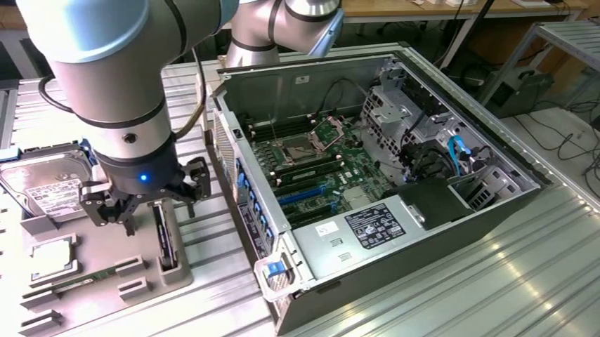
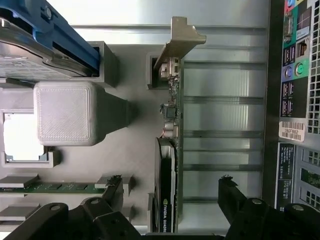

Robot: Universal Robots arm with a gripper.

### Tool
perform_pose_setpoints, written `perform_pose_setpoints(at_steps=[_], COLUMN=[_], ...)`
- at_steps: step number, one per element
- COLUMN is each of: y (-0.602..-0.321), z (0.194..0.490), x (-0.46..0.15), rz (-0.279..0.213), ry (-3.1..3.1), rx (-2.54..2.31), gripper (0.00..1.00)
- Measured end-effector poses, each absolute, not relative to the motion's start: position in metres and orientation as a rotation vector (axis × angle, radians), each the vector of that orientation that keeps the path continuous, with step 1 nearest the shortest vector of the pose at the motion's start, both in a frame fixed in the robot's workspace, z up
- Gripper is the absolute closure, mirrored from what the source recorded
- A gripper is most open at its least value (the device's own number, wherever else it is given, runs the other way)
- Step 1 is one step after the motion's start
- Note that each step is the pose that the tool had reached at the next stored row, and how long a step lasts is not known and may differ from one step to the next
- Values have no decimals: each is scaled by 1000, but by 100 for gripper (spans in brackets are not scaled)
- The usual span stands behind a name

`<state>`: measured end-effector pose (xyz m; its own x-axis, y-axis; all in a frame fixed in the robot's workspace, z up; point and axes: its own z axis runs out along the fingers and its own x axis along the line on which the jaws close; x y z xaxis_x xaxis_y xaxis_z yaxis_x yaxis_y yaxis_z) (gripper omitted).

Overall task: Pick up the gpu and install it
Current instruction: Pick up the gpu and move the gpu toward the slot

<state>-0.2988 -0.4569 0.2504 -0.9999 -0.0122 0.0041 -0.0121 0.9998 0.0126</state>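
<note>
Plainly released, the jaws stand spread to either side of the gpu [image 2: 167, 170], one off each flat face and neither touching it. In my judgement this stance lines them up to close across the card's thin width. The gpu stands on its long edge in a slot of the grey fixture tray [image 2: 135, 115], with its silvery bracket [image 2: 178, 40] at the end away from the jaws. Upright like that, both faces are free for a pinch. In the exterior view the same card [image 1: 167, 235] shows as a dark strip just below the arm's wrist [image 1: 140, 175], on the side of the tray nearest the open computer case [image 1: 310, 84]. So the card is not yet lifted, and the motherboard [image 1: 347, 151] carries no such card. Elsewhere on the tray sit a hard drive [image 1: 47, 186] and a green memory stick [image 2: 50, 188]. The card's lower edge is sunk in its slot, its near end is cut off, and how deep the jaws reach beside it cannot be made out.
</note>
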Motion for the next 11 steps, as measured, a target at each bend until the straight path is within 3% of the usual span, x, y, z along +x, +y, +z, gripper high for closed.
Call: perform_pose_setpoints(at_steps=[11], y=[-448], z=[229], x=[-299], rz=[-17], ry=[-3137], rx=[19], gripper=[14])
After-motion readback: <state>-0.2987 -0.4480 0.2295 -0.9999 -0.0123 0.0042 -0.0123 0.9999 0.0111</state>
